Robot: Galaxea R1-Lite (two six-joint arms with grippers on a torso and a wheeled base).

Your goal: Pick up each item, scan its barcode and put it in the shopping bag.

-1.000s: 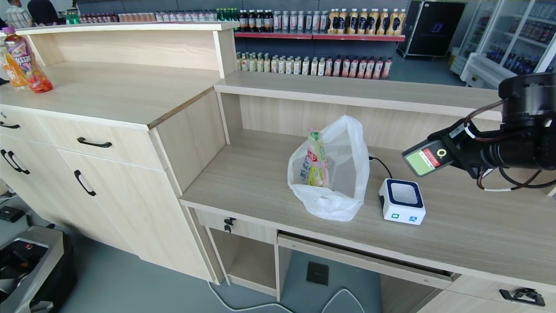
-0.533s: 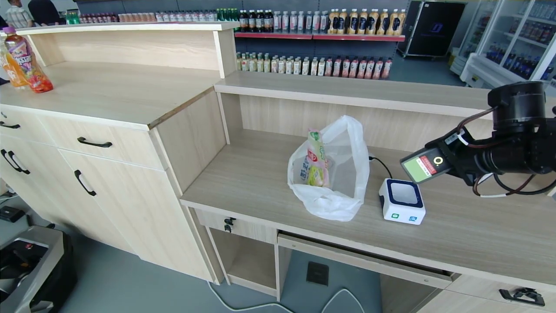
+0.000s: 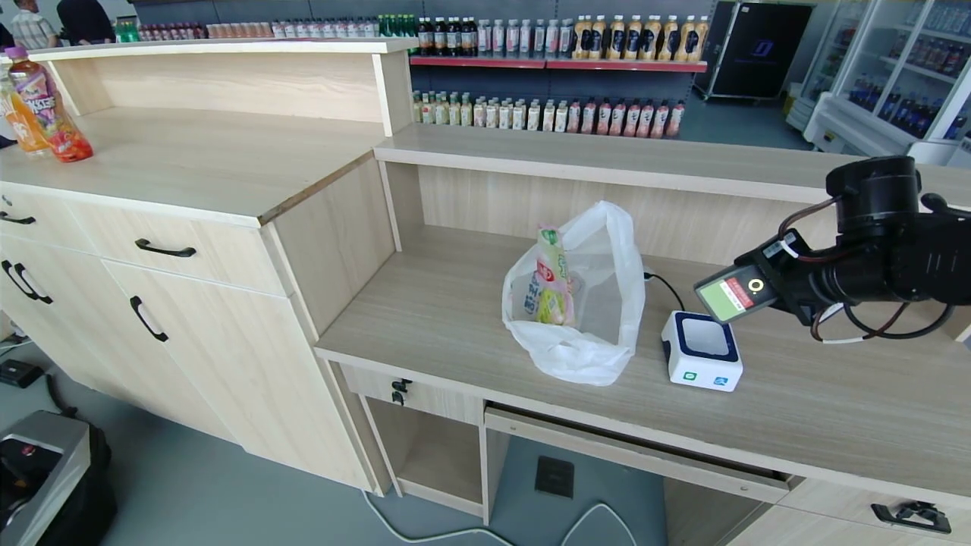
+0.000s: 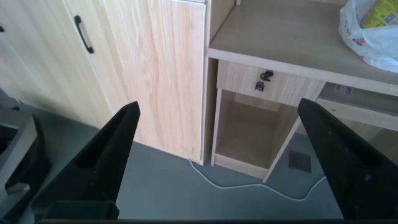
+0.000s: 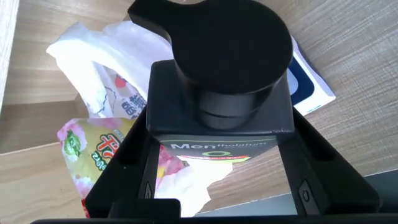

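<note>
My right gripper [image 3: 766, 292] is shut on a black bottle with a green and red label [image 3: 734, 293], held tilted just above the white and blue barcode scanner [image 3: 702, 350]. In the right wrist view the black bottle [image 5: 227, 81] sits between the fingers [image 5: 323, 168], with the scanner [image 5: 311, 84] behind it. A white plastic shopping bag [image 3: 588, 299] stands left of the scanner with a green and pink snack packet [image 3: 550, 280] inside; the bag [image 5: 106, 68] and packet [image 5: 102, 146] lie beyond the bottle. My left gripper [image 4: 217, 162] hangs open low over the floor, before the counter's cabinet.
The scanner's black cable [image 3: 667, 287] runs back behind the bag. Two drink bottles [image 3: 42, 106] stand on the higher counter at far left. A raised shelf [image 3: 607, 155] runs behind the desk surface [image 3: 834, 394]. A keyboard tray [image 3: 630, 455] sticks out under the desk.
My right gripper has carried the black bottle a little left and down, closer over the scanner. The bag and scanner have stayed put.
</note>
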